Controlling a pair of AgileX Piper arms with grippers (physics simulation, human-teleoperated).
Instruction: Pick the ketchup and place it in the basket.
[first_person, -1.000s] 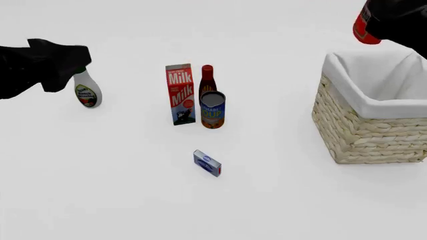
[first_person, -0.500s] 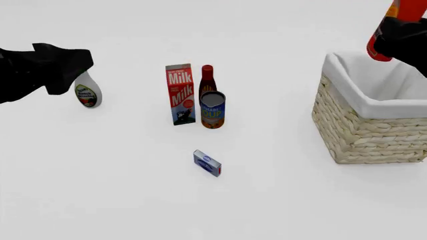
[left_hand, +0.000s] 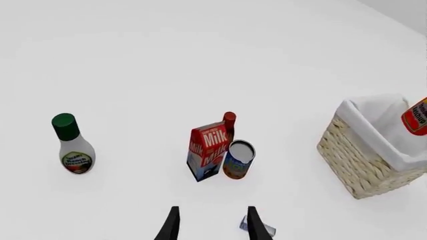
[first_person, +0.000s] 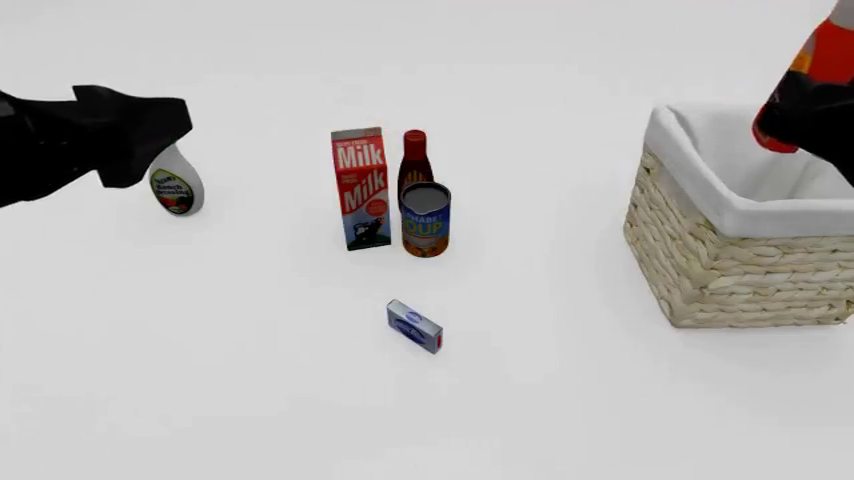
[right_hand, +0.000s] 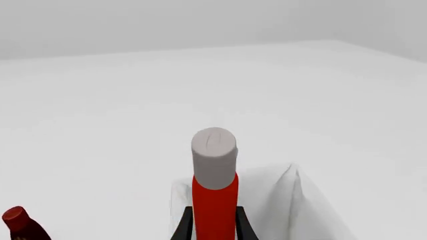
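- The right claw (right_hand: 215, 227) is clamped on the ketchup (first_person: 805, 85) – up in the air, tilted, right over the basket (first_person: 727, 250).
- The left claw (left_hand: 211, 225) has its fingers apart, holding nothing, above the counter (first_person: 200, 380) near the white bottle (first_person: 175, 185).

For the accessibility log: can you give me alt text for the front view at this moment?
The right gripper holds the ketchup tilted above the basket at the right edge. Mid-table stand a milk carton, a dark-red bottle and a soup can, with a small blue box nearer the camera.
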